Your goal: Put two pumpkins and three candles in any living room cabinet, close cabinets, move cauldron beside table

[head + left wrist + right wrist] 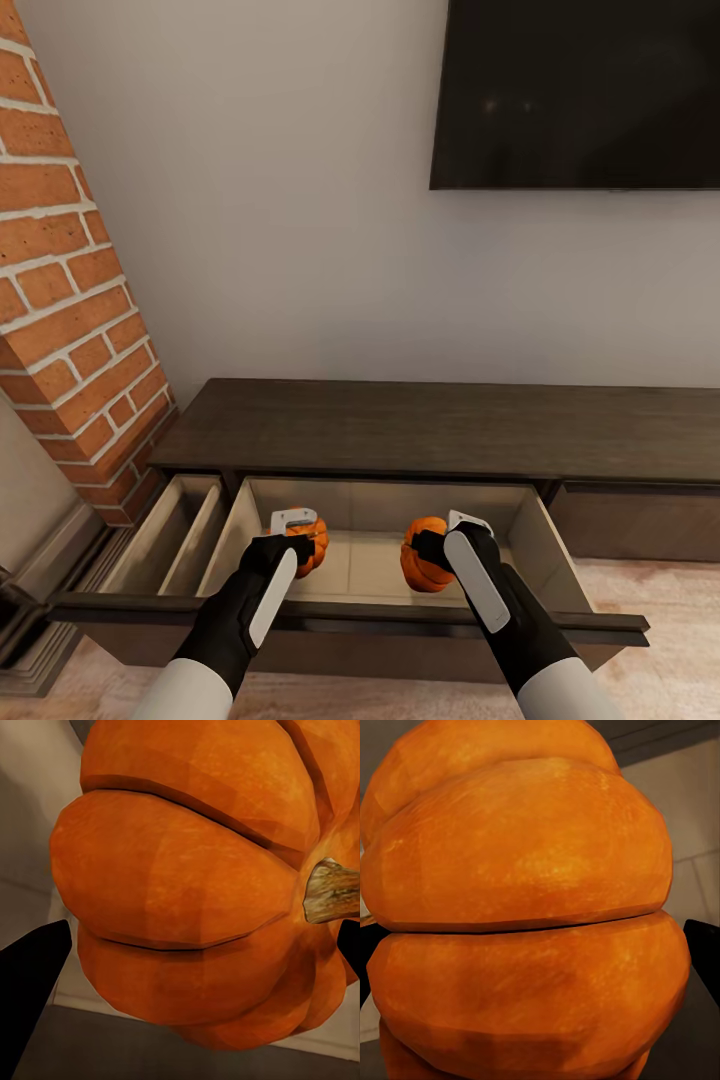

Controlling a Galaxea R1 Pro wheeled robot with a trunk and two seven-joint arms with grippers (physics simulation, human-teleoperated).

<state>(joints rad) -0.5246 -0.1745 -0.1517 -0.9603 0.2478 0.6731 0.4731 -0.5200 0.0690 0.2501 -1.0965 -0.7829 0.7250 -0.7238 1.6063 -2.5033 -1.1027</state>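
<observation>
I am facing a pale grey wall (290,200) that is taking up most of the head view, with a red brick column (60,300) running down its left side and a dark flat screen (580,90) hanging at the upper right. A light wooden floor (650,600) is showing at the lower right, and a dark skirting ledge is sitting at the foot of the brick.

Against the wall the cabinet (450,425) is stretching long and low, its dark-brown top lying bare. Its drawer (380,620) is standing pulled out toward me, pale beige inside, with a narrower divided compartment (170,540) lying open just to the left of the main one.

I am reaching both arms over the dark drawer front and into the main compartment. My left end effector (296,540) is gripping the left pumpkin (310,545), and in the left wrist view that pumpkin (187,907) is sitting between my black fingertips (30,982) with its short tan stem pointing sideways. My right end effector (440,545) is gripping the right pumpkin (425,565), whose ribbed orange body (525,915) is bulging close to the right wrist camera, a dark fingertip (705,952) pressing at its side.

Both pumpkins are sitting low inside the drawer, well apart from each other; I cannot tell whether they are touching the drawer floor
</observation>
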